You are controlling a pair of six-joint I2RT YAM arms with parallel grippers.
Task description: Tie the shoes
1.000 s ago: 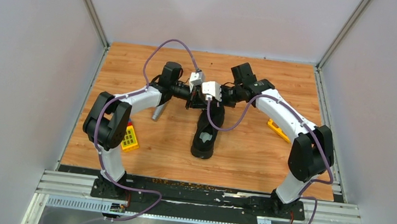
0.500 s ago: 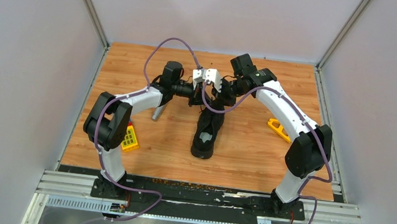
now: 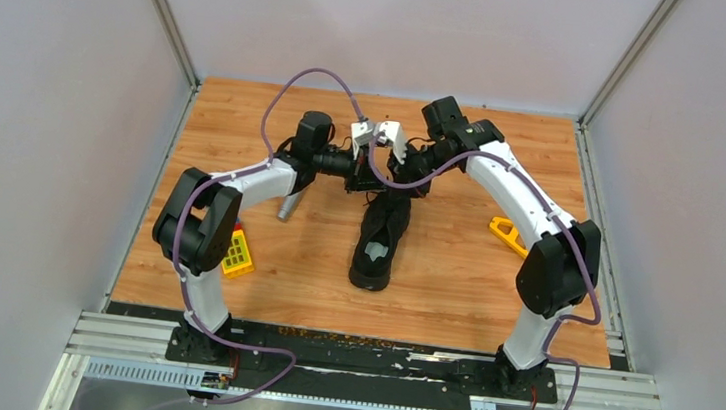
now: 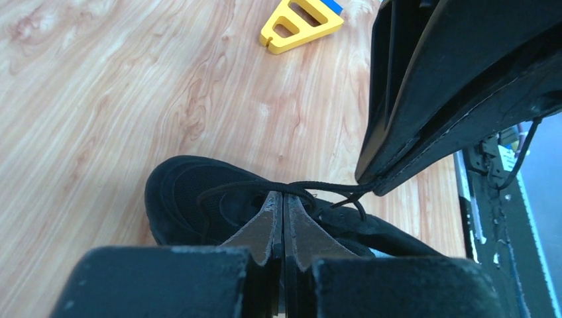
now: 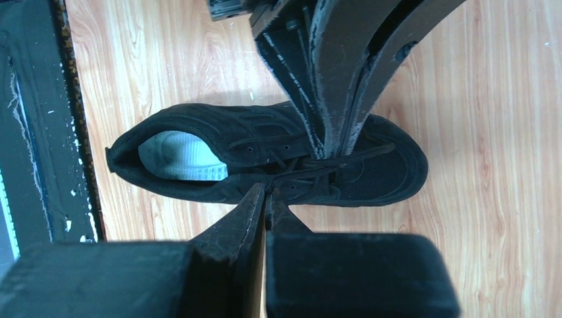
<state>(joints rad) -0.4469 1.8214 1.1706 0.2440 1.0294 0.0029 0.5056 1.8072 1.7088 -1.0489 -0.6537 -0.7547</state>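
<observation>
The black sneaker (image 3: 379, 242) lies mid-table with its toe toward the far side and its pale grey insole (image 5: 179, 156) showing. My left gripper (image 3: 359, 185) and right gripper (image 3: 403, 181) meet over the toe end. In the left wrist view the left gripper (image 4: 283, 197) is shut on a thin black lace (image 4: 311, 187) above the shoe (image 4: 199, 199). The right gripper's fingers (image 4: 450, 99) pinch the same lace strand at the right. In the right wrist view the right gripper (image 5: 266, 192) is shut on a lace over the shoe (image 5: 265, 136), facing the left gripper's fingers (image 5: 335, 79).
A silver microphone (image 3: 289, 205) lies left of the shoe. A yellow block toy (image 3: 237, 253) sits near the left arm. A yellow wedge piece (image 3: 509, 236) lies right of the shoe and also shows in the left wrist view (image 4: 301, 25). Grey walls enclose the table.
Both wrists have stayed almost in place over the toe. The right wrist turned. The shoe stays in place.
</observation>
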